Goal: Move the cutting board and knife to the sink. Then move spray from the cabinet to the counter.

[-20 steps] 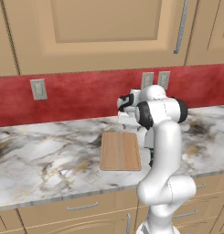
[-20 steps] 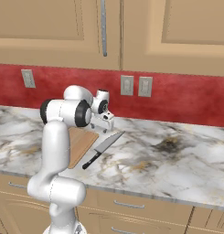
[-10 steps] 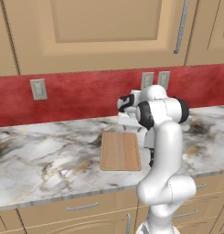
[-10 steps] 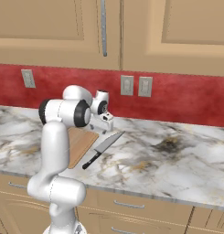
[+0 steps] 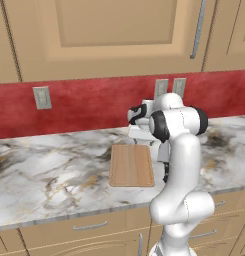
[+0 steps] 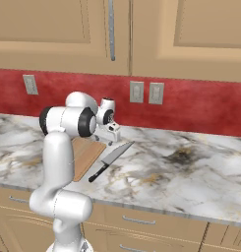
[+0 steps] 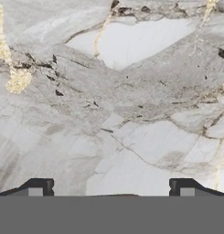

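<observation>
Tool (image 7: 111,187) spread wide, empty, above counter (image 7: 131,91).

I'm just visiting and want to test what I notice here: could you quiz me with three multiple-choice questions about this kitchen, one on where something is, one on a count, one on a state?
1. Where does the knife lie?
A. beside the cutting board on the counter
B. on top of the board
C. on the floor

2. How many wall plates sit close together behind the arm?
A. one
B. two
C. four

3. How does the tool stand?
A. shut on the knife
B. shut on the board
C. open, holding nothing

Answers: 1 A, the knife rests next to the board. 2 B, a pair is on the red wall. 3 C, its fingers are apart over bare marble.
</observation>
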